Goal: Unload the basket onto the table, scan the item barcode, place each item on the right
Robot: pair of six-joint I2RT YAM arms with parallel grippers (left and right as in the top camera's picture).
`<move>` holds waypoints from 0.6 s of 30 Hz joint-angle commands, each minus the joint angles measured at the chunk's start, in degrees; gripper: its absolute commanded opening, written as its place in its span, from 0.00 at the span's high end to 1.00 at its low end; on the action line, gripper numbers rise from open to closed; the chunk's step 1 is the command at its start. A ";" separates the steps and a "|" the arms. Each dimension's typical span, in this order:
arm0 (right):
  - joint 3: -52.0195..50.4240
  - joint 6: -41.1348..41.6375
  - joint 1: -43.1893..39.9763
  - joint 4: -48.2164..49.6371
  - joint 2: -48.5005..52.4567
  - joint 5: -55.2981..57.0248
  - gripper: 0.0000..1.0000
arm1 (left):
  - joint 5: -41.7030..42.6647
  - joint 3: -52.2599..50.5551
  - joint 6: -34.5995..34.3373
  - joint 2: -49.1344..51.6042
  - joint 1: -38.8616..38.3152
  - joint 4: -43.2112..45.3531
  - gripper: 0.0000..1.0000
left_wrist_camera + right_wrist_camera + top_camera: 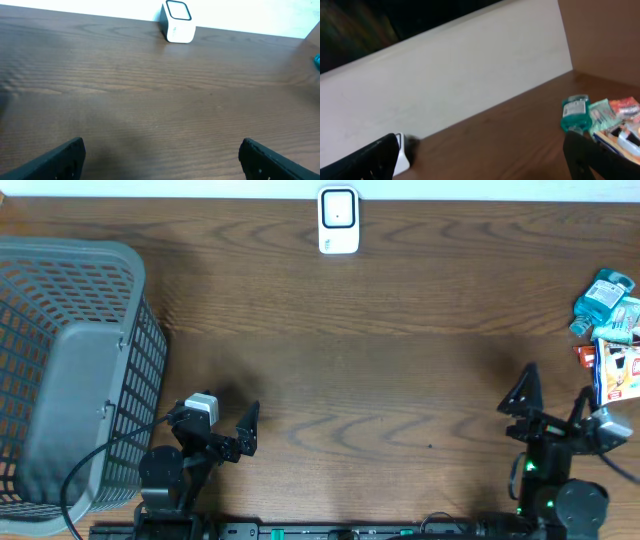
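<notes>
Both claws are spread wide and hold nothing. My left claw (162, 164) hangs over the bare wood-grain table (150, 100), and my right claw (554, 400) does the same. The items to scan lie in a small heap ahead of the right claw and off to its right, well apart from its fingers: a teal bottle (606, 296) at the far end and flat packets (620, 370) nearer me. I judge the bottle the easier pick. It looks like rigid moulded plastic with a pale label, probably liquid-filled and a little heavy, and smooth enough to slip, so I would close across its body, not its cap. The packets look like thin glossy film: light, soft, overlapping, and hard to pinch except by an edge. The scanner (338, 221), a white rounded box with a dark window, stands far ahead of the left claw and well left of the right one. A grey slatted plastic basket (140, 350) sits just left of the left claw.
</notes>
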 commanded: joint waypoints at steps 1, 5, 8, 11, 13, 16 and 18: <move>-4.28 -0.26 -1.44 1.81 -3.82 -0.50 0.01 | 0.70 -0.83 0.09 0.00 0.17 -1.53 0.02; -8.44 -0.28 -2.43 4.04 -3.98 -0.44 0.01 | 0.70 -0.83 0.09 0.00 0.17 -1.53 0.02; -11.21 -0.26 -2.86 4.02 -3.98 -0.09 0.01 | 0.70 -0.83 0.09 0.00 0.17 -1.53 0.02; -14.32 -0.28 -2.93 4.02 -4.00 0.59 0.01 | 0.70 -0.83 0.09 0.00 0.17 -1.53 0.02; -16.11 -0.26 -2.93 4.28 -4.00 0.57 0.01 | 0.70 -0.83 0.09 0.00 0.17 -1.53 0.02; -16.17 -0.79 -2.86 4.44 -4.00 -0.52 0.01 | 0.70 -0.83 0.09 0.00 0.17 -1.53 0.02; -16.17 -0.90 -2.86 4.46 -4.00 -0.52 0.01 | 0.70 -0.83 0.09 0.00 0.17 -1.53 0.02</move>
